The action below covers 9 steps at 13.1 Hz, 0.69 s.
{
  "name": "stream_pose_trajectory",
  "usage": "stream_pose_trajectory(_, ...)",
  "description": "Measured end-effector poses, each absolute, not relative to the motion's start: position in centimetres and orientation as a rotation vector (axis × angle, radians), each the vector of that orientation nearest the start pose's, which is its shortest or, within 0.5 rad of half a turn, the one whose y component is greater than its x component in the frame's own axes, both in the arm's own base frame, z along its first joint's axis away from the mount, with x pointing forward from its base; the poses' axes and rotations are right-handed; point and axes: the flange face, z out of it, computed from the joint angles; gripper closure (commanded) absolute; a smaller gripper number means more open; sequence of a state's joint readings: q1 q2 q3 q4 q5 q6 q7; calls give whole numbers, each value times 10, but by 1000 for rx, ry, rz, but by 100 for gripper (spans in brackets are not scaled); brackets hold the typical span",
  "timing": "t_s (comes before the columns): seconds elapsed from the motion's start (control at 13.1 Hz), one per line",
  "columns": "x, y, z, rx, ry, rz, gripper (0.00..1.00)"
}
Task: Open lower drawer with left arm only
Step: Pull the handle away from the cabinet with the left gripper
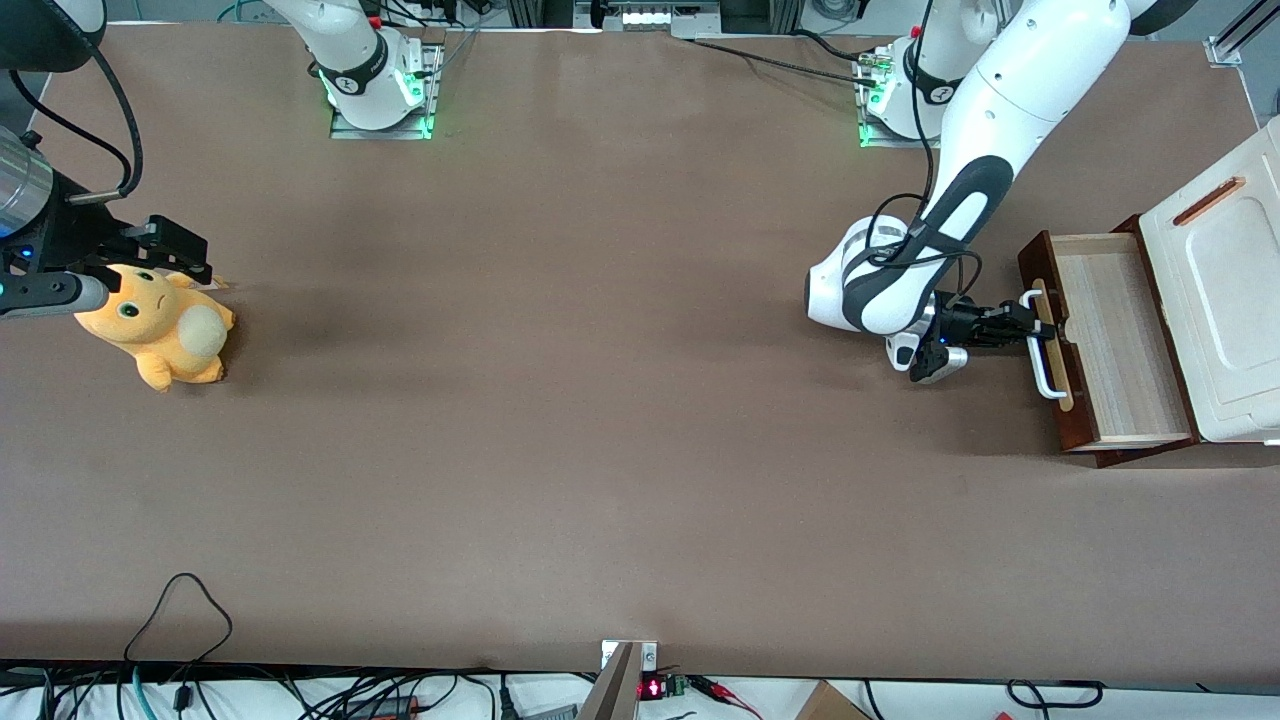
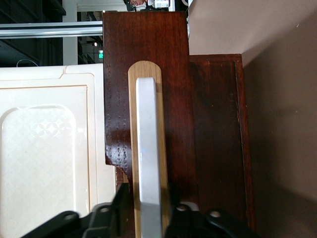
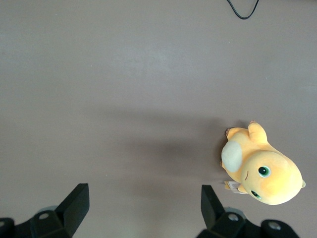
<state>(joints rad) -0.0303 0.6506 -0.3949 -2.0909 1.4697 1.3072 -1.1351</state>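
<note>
A: Front view? 
B: The drawer (image 1: 1118, 345) stood pulled out at three o'clock on the surface (image 1: 560, 400); the tool (image 1: 1035, 325) was releasing its handle (image 1: 1046, 352). 
A: Wrist view? 
B: Fingers (image 2: 116, 208) flanked the handle (image 2: 148, 158), letting it go.

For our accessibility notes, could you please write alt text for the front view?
The large white jointed left arm holds its small black pincer opening around the white bar handle of the dark reddish-brown wooden lower drawer, which stands pulled out of the white cabinet, showing its light wood inside. An orange plush toy lies toward the parked arm's end of the brown table.
</note>
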Motion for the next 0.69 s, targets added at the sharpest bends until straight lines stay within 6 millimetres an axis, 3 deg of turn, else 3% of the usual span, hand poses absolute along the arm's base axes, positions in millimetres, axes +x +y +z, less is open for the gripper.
stream_pose_trajectory(0.38, 509, -106, 167, -1669, 124, -58, 0)
stream_pose_trajectory(0.54, 521, -124, 201, -1803, 66, 4, 0)
stream_pose_trajectory(0.69, 543, -141, 259, -1971, 8, 91, 0)
